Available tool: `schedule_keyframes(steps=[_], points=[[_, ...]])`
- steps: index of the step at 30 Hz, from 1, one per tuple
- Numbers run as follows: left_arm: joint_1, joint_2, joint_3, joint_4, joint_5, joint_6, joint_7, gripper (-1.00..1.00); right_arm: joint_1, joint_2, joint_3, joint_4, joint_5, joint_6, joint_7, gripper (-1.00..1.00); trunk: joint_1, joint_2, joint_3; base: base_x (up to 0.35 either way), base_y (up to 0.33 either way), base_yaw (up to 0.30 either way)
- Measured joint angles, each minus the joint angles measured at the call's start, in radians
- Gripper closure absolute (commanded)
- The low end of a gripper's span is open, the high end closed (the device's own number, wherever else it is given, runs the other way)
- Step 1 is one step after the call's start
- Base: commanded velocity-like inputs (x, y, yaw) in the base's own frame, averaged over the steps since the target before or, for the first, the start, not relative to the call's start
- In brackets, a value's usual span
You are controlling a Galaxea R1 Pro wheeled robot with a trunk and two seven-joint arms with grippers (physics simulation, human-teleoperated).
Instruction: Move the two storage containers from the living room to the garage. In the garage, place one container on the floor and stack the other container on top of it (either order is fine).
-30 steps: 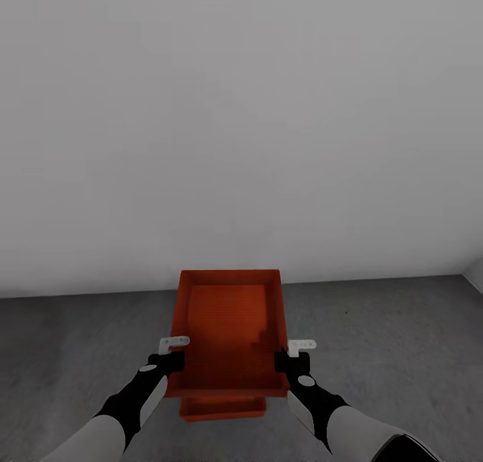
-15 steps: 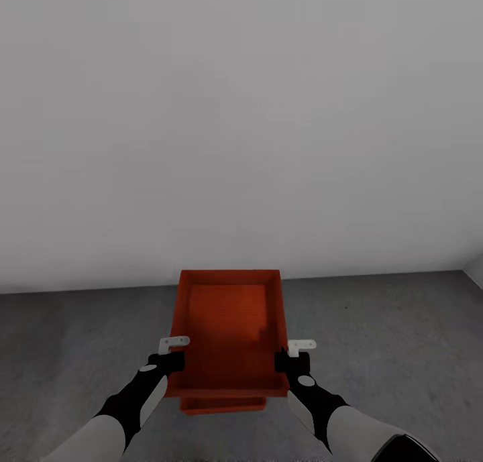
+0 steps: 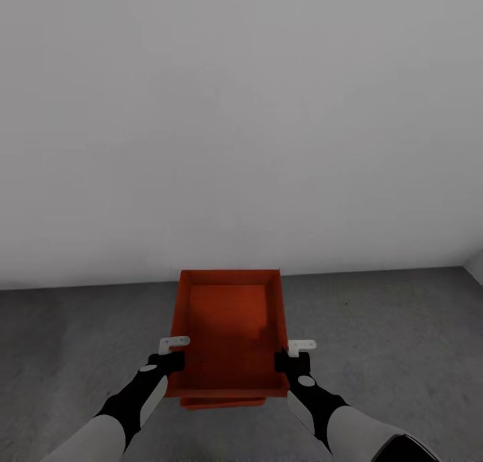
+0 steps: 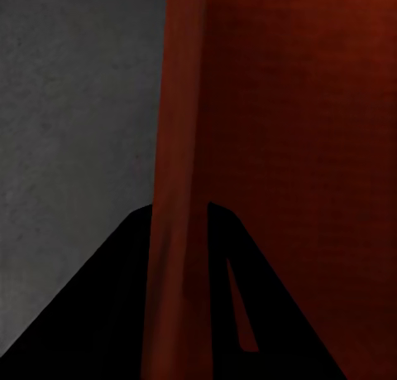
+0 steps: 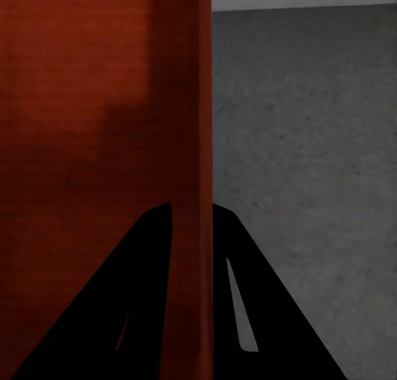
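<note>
The upper storage container (image 3: 230,334), an orange-red open-top bin, is held in front of the robot, above the dark grey concrete floor (image 3: 389,328) and near the base of the white wall (image 3: 241,127). Its long axis runs away from the robot toward the wall. The interior is bare.

A second storage container (image 3: 223,402) of the same colour sits directly beneath it. Only a thin strip of its near edge shows below the near wall of the upper bin. Whether the two bins touch cannot be told from the head view.

The left claw (image 3: 173,355) grips the left side wall of the upper bin close to its near corner. In the left wrist view the orange-red wall (image 4: 178,190) passes between the two dark fingers (image 4: 107,314), one on each side, closed onto it.

The right claw (image 3: 294,355) grips the right side wall at the matching position. In the right wrist view the wall (image 5: 198,148) likewise runs between the fingers (image 5: 256,305), which are closed onto it, with the concrete floor on the outer side.

Both forearms, black and white, extend from the lower edge of the head view to the bin. The wall and floor meet just beyond the far end of the bin.
</note>
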Motion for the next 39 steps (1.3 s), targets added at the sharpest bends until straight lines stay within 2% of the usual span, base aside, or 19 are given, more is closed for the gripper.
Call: schedule_keyframes(steps=[6,23,39], points=[[0.0,0.001,-0.001,0.0,0.002,0.0,0.0,1.0,0.0,0.001,0.001,0.001,-0.002,-0.001,0.0,1.0,0.0,0.0,-0.001,0.147,0.0,0.0],[0.0,0.001,-0.001,0.001,0.002,0.0,0.0,1.0,0.0,0.001,0.001,0.002,-0.002,-0.001,0.0,1.0,0.0,0.0,-0.001,0.304,0.0,0.0],[0.0,0.001,-0.001,0.001,0.002,0.0,0.0,1.0,0.0,0.001,0.003,0.003,-0.005,-0.002,0.0,1.0,0.0,0.0,-0.001,0.031,0.0,0.0]])
